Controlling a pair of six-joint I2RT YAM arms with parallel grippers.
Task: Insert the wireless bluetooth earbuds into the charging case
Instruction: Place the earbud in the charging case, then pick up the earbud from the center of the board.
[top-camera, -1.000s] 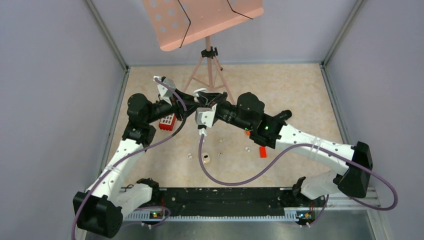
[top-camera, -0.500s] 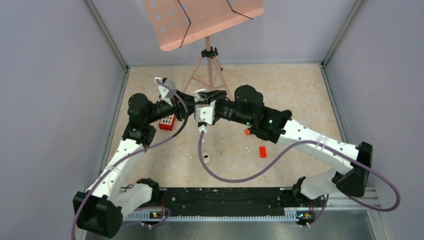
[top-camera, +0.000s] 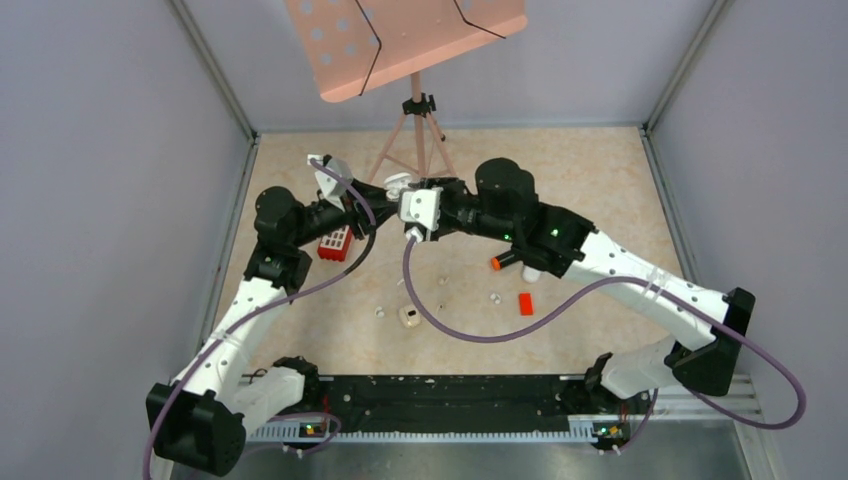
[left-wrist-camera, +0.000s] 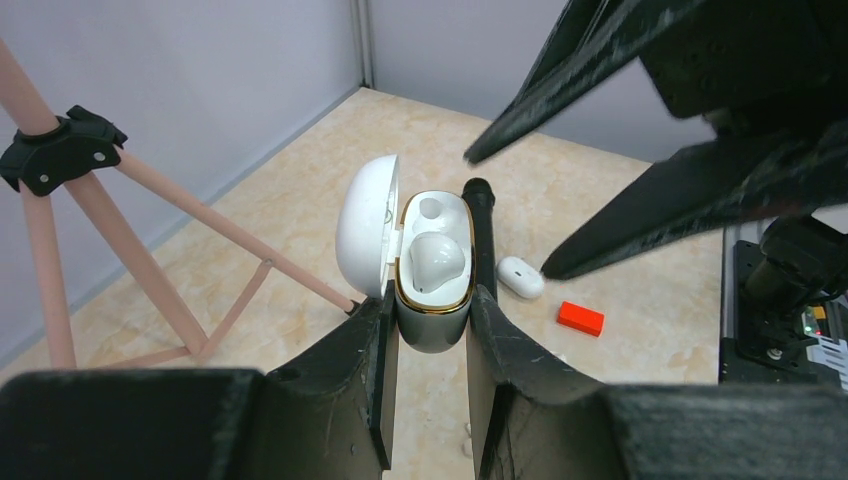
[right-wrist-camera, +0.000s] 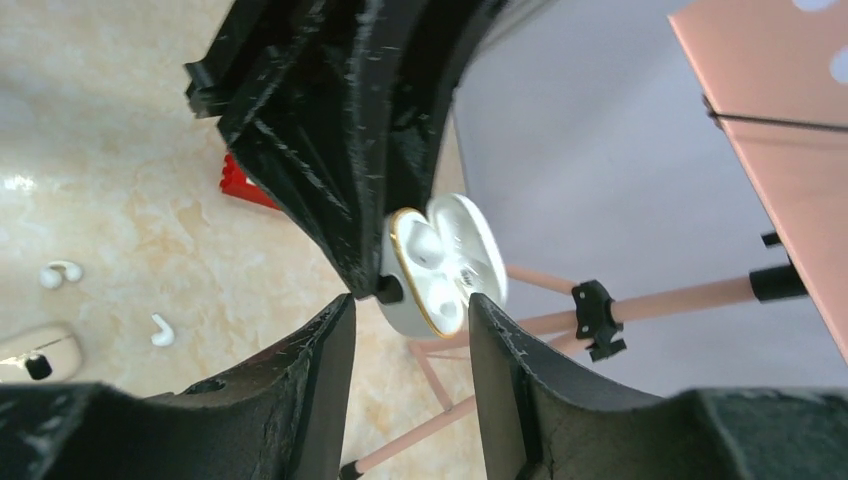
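Observation:
My left gripper (left-wrist-camera: 432, 305) is shut on the charging case (left-wrist-camera: 434, 318), a white pebble with a gold rim, held up off the table. Its lid (left-wrist-camera: 365, 225) stands open to the left. One white earbud (left-wrist-camera: 437, 262) sits in the nearer well; the far well shows empty. In the right wrist view the same case (right-wrist-camera: 440, 265) lies just beyond my right gripper (right-wrist-camera: 412, 305), which is open with nothing between its fingers. From above, both grippers meet at the case (top-camera: 398, 184). Loose earbuds (top-camera: 441, 281) (top-camera: 495, 297) (top-camera: 379, 312) lie on the table.
A pink music stand's tripod (top-camera: 420, 150) stands right behind the grippers. On the table are a red rack (top-camera: 334, 243), a small red block (top-camera: 526, 303), an orange-tipped black marker (top-camera: 503, 261), a cream case (top-camera: 409, 317) and a closed white case (left-wrist-camera: 521, 277).
My right gripper has opened but is still at the case. The left gripper has kept the case still.

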